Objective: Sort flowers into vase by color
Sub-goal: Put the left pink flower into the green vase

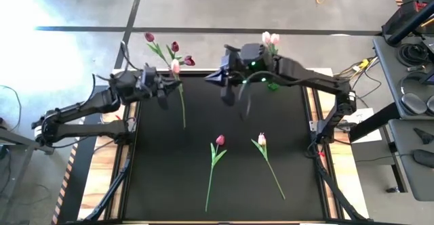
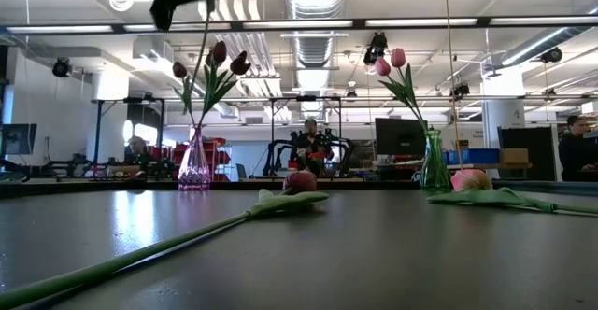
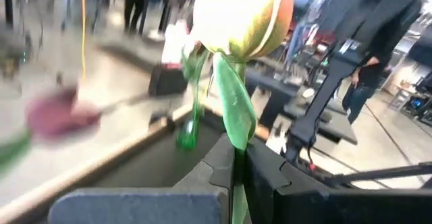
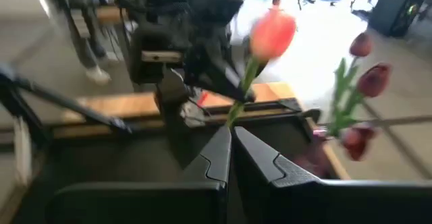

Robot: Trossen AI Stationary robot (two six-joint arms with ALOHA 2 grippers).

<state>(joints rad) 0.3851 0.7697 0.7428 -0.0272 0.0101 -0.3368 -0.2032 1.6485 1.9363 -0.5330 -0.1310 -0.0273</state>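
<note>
Pale pink tulip (image 1: 175,66) is pinched by its stem in the left hand (image 1: 165,88) near the desk's far left corner, stem trailing toward the near edge, while the far-edge right hand (image 1: 229,95) looks closed and empty

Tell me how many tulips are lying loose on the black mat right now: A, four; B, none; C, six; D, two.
D: the high view shows just a magenta tulip and a pale pink tulip lying on the black mat, while the left gripper holds up another pale tulip.
</note>
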